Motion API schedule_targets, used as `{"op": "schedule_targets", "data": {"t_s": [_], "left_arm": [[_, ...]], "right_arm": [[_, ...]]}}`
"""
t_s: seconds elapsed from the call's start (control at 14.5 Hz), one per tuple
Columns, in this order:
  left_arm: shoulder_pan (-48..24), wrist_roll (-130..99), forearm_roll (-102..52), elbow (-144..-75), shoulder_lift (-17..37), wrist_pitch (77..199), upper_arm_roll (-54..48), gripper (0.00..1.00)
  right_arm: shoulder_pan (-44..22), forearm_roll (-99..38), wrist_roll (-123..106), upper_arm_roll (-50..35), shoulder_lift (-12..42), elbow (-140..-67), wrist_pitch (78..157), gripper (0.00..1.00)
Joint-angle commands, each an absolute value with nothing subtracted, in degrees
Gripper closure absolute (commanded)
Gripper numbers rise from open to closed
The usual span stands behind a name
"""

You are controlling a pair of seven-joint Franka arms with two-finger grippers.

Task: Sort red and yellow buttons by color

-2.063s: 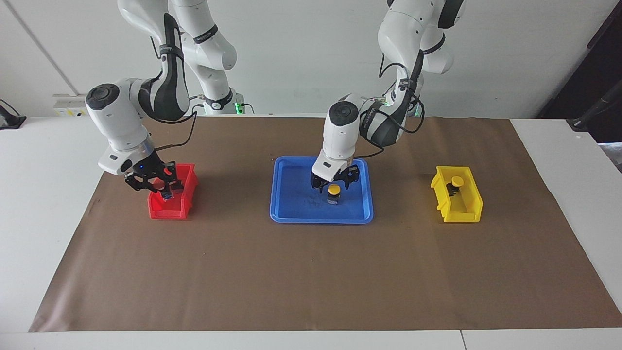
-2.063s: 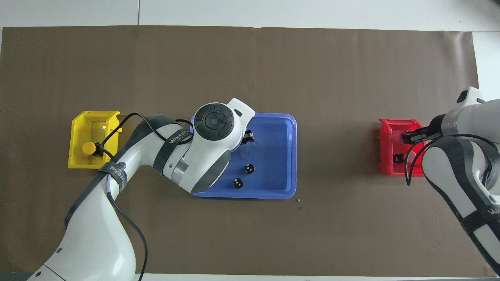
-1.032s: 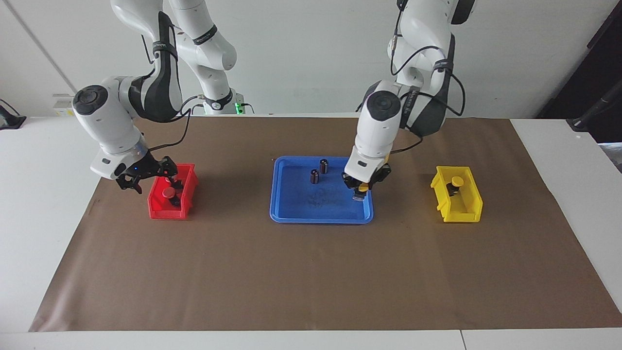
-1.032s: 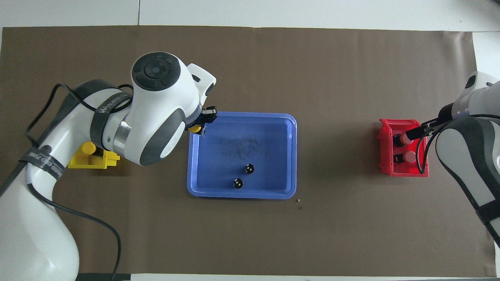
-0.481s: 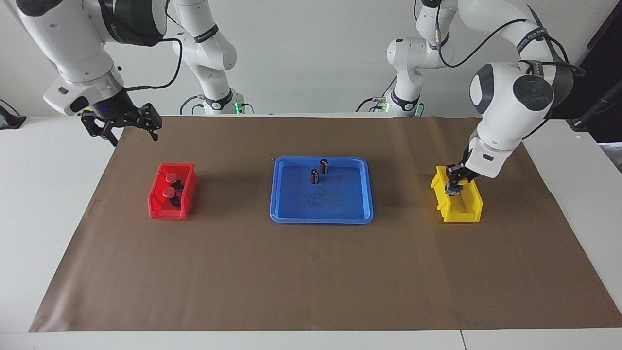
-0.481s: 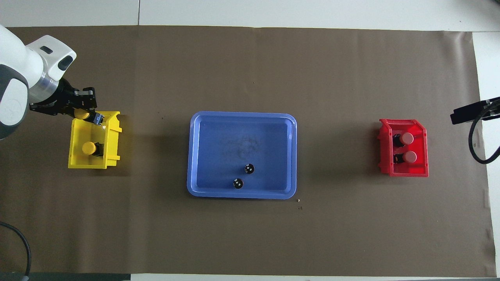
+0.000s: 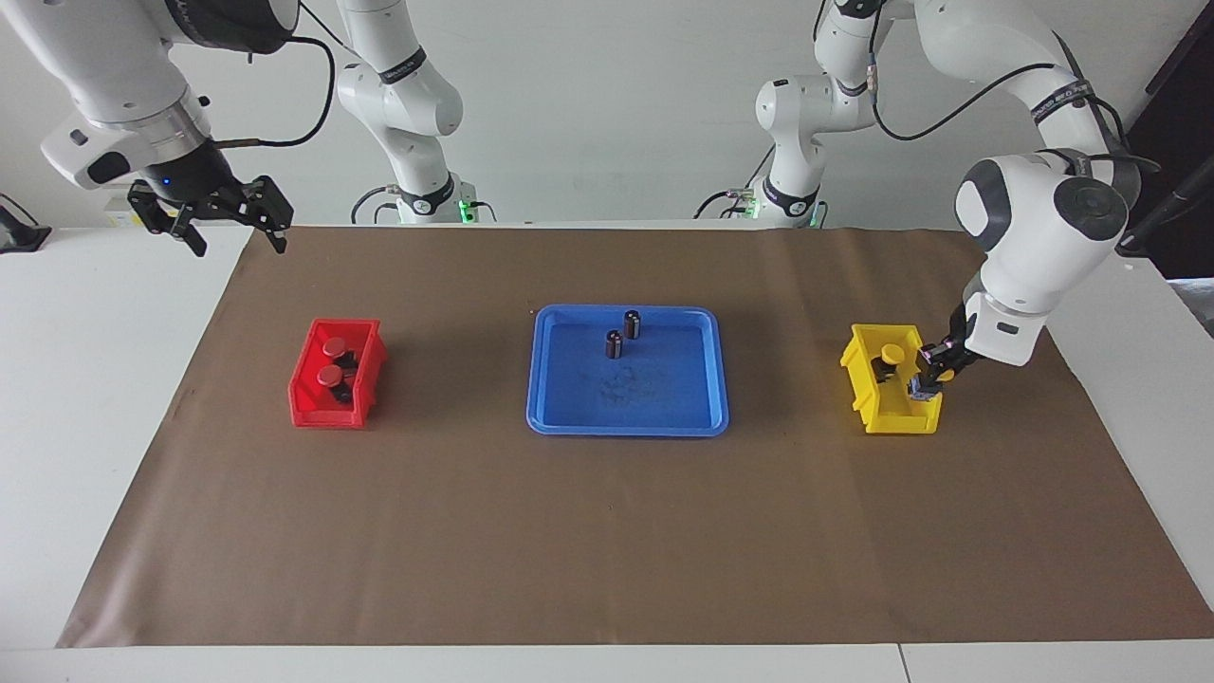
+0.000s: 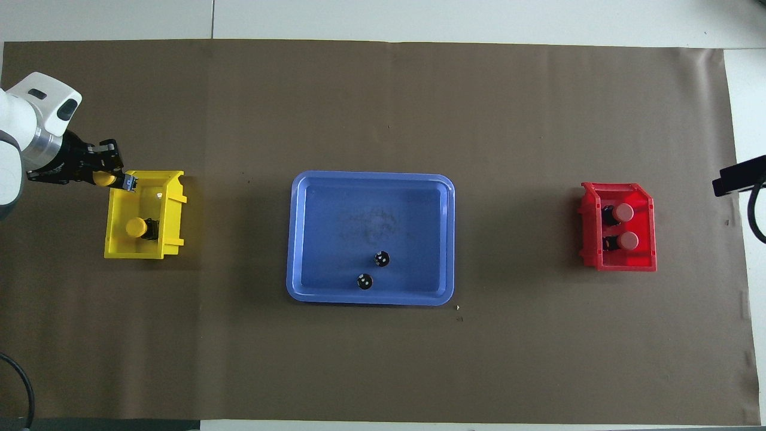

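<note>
Two high, opposed views; shared table (image 7: 607,531).

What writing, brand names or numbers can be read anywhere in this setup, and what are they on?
Strap band on the left arm: light lettering is there, too small to read.
Band on the right arm: lettering again, too small to read.
Blue tray, yellow bin, red bin, red and yellow buttons: no words, labels or numbers visible.
So nothing here can be quoted.

Left gripper (image 7: 934,373) carries one button (image 8: 106,178) over the outer edge of a bin (image 7: 868,403); a second button (image 7: 891,355) lies inside. Toward the right gripper (image 7: 211,218): tray (image 7: 569,417) holding two cylinders (image 7: 623,334), then another bin (image 7: 308,410) holding two buttons (image 7: 332,363).
</note>
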State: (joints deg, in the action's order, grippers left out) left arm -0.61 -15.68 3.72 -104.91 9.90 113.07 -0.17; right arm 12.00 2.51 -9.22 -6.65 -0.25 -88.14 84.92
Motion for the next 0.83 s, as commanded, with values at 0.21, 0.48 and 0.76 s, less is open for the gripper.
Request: {"op": "schedule_targets", "data": {"t_s": [0.21,0.48,0.76], "left_arm": [[-0.79,-18.20,5.10,-110.74,8.09,118.39,-1.05,0.99],[-0.88,-18.28,5.10,-115.30,7.65,121.54,-1.23,0.99],[-0.88,-18.54,5.10,-118.91,7.82,125.32,-1.23,0.98]], "right_arm": [[-1.49,3.08,-8.44,7.21,-1.06,-88.68,83.67,0.00],[-1.06,2.55,-8.53,7.21,-1.05,-88.59,83.67,0.00],[-1.32,2.37,-8.26,7.21,-0.88,-88.59,83.67,0.00]]}}
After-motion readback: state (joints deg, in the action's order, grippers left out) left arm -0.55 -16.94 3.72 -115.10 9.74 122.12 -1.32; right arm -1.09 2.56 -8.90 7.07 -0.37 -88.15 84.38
